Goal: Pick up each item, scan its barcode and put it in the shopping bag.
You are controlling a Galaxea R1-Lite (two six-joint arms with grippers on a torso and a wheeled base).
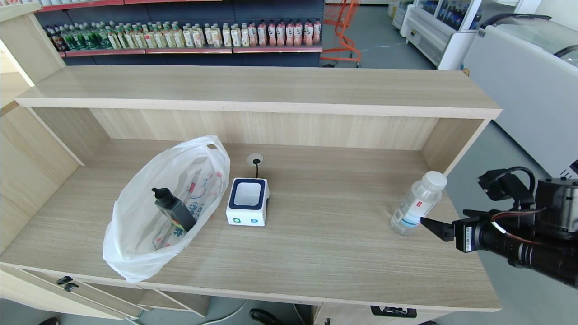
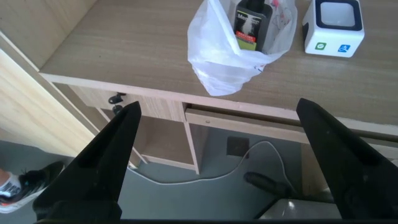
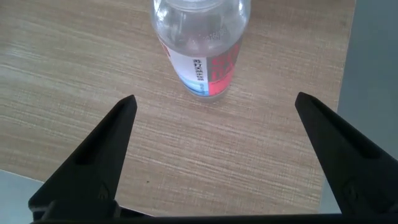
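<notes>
The clear water bottle, white-capped, stands upright near the surface's edge at 3 o'clock, well apart from the scanner; the right jaws, at the end of the right arm at 4 o'clock of the bottle, are spread wide and empty, their tips just short of the bottle and not around it; the white scanner sits near the middle, its cable running to a hole at 12 o'clock; just beside it at 9 o'clock lies the white shopping bag, mouth open, a dark bottle tilted inside; the left jaws stand wide, holding nothing, off the surface's near edge at 6 o'clock of the bag, above the floor.
</notes>
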